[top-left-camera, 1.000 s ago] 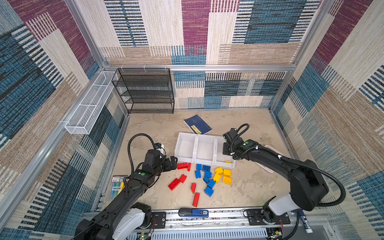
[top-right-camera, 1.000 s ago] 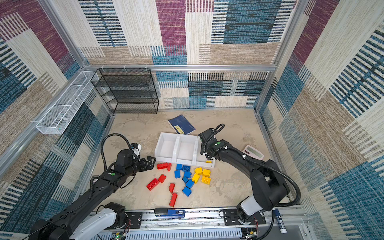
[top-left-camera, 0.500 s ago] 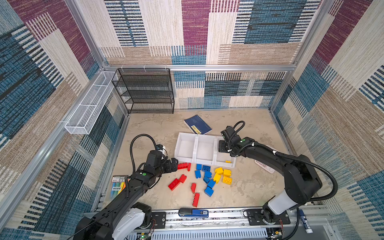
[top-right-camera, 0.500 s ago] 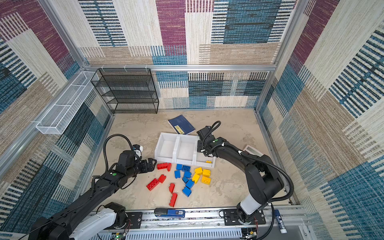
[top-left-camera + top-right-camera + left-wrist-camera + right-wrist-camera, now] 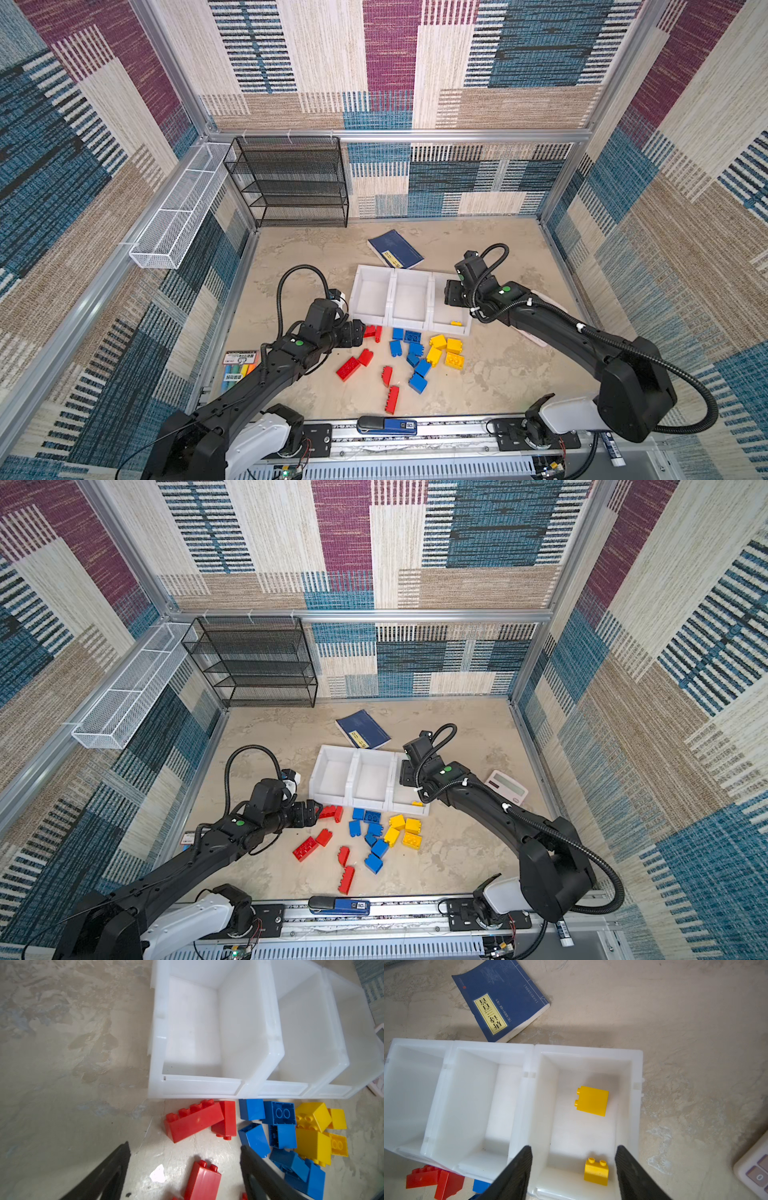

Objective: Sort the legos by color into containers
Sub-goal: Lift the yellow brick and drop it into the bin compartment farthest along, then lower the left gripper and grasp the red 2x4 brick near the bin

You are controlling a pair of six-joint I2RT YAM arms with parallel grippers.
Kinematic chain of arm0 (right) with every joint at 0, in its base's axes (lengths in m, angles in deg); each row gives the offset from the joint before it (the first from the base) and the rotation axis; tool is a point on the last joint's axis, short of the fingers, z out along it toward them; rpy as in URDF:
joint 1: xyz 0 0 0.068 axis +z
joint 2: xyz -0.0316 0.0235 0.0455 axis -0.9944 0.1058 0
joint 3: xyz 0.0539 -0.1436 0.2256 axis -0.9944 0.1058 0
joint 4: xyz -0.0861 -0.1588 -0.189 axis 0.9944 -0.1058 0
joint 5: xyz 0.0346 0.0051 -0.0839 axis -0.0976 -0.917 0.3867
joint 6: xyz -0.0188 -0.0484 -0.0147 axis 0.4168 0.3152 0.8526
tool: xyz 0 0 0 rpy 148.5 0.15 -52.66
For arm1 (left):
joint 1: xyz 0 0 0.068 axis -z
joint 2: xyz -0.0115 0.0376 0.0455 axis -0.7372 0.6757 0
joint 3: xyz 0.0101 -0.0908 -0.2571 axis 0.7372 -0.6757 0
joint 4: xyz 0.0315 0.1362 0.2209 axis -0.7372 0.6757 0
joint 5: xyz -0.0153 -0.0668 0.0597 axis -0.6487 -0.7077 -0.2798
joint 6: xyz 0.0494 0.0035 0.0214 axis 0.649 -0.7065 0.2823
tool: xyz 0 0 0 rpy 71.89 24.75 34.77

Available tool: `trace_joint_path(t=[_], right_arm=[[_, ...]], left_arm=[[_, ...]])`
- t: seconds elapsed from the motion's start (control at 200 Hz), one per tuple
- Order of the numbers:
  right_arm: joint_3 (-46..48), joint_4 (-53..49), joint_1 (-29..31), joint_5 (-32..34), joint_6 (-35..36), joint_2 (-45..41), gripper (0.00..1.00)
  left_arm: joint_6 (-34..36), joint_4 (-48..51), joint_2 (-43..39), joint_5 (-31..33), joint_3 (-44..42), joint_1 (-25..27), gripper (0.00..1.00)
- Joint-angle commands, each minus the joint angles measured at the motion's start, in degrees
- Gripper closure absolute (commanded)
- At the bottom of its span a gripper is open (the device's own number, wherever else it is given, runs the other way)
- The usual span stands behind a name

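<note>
left end effector [image 5: 361, 333], lower centre of the frame, is held open, empty, beside red bricks [image 5: 372, 332]; right end effector [image 5: 573, 1147] is spread empty above the rightmost bin [image 5: 451, 331].

Two yellow legos [image 5: 591, 1100] inside end container [image 5: 588, 1051]; remaining legos [image 5: 411, 336] loose beside white containers [image 5: 411, 272].
</note>
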Motion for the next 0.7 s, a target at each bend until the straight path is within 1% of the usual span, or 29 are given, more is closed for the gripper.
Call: trace_joint_path(t=[0.0,0.135,0.27,0.356,0.481,0.561,0.696], right_arm=[[1.24,-0.25,0.1,-0.58,-2.26,-1.6,0.34],[2.77,-0.23,0.09,-0.76,-3.03,-3.3,0.34],[3.46,-0.52,0.11,-0.83,-3.37,-4.13,0.34],[3.87,-0.52,0.13,-0.98,-3.64,-4.55,0.34],[4.39,-0.34,0.09,-1.34,-4.0,-4.76,0.34],[4.58,-0.58,0.09,-1.83,-4.17,-4.92,0.35],[5.31,-0.6,0.12,-2.12,-4.44,-5.94,0.34]], left_arm=[[4.66,1.73,2.16,2.02,1.95,1.47,0.17],[8.28,3.87,6.9,3.58,5.38,2.93,0.19],[8.07,5.4,11.03,3.44,7.79,3.66,0.19],[7.13,5.45,12.87,5.1,8.61,4.94,0.19],[4.27,5.45,15.83,6.33,9.93,5.53,0.19],[1.45,5.6,17.13,6.84,10.55,5.64,0.2],[-3.87,5.64,18.19,9.59,10.64,5.82,0.19]])
